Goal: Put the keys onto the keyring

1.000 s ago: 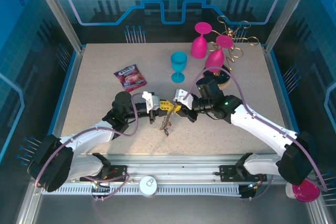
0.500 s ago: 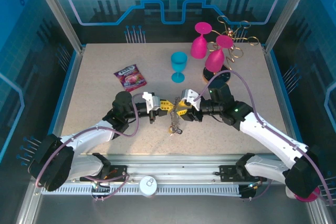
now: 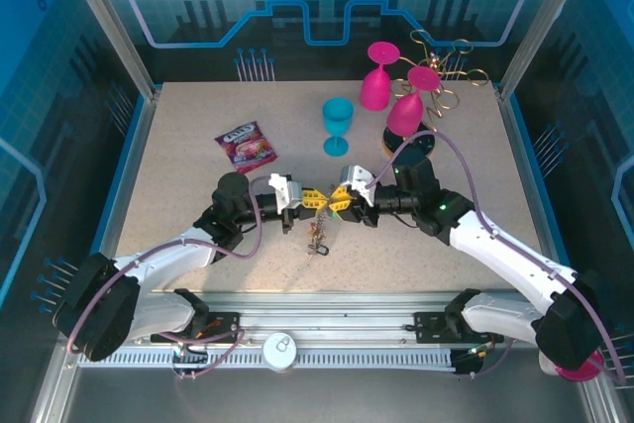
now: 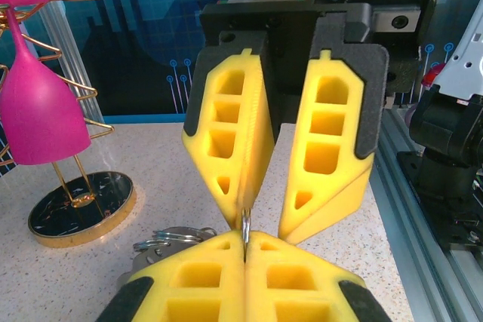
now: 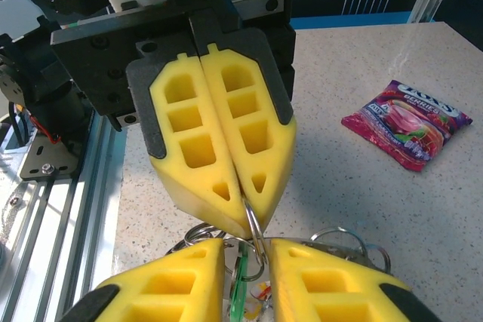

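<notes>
In your right wrist view the left gripper (image 5: 243, 220) clamps the keyring (image 5: 256, 233), with the right gripper (image 5: 247, 250) parted around it. Overhead, keys (image 3: 318, 239) dangle, with the snack packet (image 3: 246, 146) well apart.

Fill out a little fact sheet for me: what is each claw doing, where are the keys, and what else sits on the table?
Left claw: shut on the thin wire of the keyring
Right claw: open, one finger on each side of that wire, tip to tip with the left claw
Keys: a small bunch dangling from the ring below the two claws
Table: snack packet, blue cup, two pink glasses at a gold rack
</notes>
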Motion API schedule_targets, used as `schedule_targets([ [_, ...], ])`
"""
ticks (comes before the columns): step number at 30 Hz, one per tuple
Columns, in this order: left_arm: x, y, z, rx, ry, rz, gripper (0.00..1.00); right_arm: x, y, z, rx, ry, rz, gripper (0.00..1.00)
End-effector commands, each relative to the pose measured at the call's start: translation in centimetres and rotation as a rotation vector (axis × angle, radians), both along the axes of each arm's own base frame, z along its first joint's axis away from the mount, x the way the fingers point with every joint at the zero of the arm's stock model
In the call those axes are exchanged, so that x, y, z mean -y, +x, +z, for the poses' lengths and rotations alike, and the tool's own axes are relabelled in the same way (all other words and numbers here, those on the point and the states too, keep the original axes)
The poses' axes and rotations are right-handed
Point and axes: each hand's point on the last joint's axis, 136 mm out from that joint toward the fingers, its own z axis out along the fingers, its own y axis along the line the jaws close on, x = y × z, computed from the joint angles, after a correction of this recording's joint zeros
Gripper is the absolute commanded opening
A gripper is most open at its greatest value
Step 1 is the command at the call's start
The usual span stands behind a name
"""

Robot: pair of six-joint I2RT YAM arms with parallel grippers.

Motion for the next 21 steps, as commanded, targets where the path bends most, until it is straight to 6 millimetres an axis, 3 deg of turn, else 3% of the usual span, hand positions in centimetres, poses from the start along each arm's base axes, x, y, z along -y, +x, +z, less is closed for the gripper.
schedule_targets([
  [1, 0.1, -0.3, 1.7, 0.073, -0.035, -0.027, 0.0, -0.6, 0.0, 0.7, 0.011, 0.032, 0.025, 0.2],
  [8, 0.1, -0.2, 1.7, 0.071, -0.035, -0.023, 0.0, -0.9, -0.1, 1.1, 0.017, 0.04, 0.049, 0.0],
  [10, 0.1, 0.0, 1.4, 0.065, -0.018, -0.01, 0.0, -0.8, -0.1, 1.1, 0.018, 0.025, 0.048, 0.0],
  [14, 0.0, 0.2, -0.2, 0.059, 0.098, -0.001, 0.12, -0.6, -0.3, 1.2, 0.025, -0.045, 0.071, 0.0],
  [21, -0.4, 0.0, -2.2, 0.07, 0.277, -0.006, 0.13, -0.8, -1.3, 0.0, 0.01, -0.246, 0.157, 0.0],
])
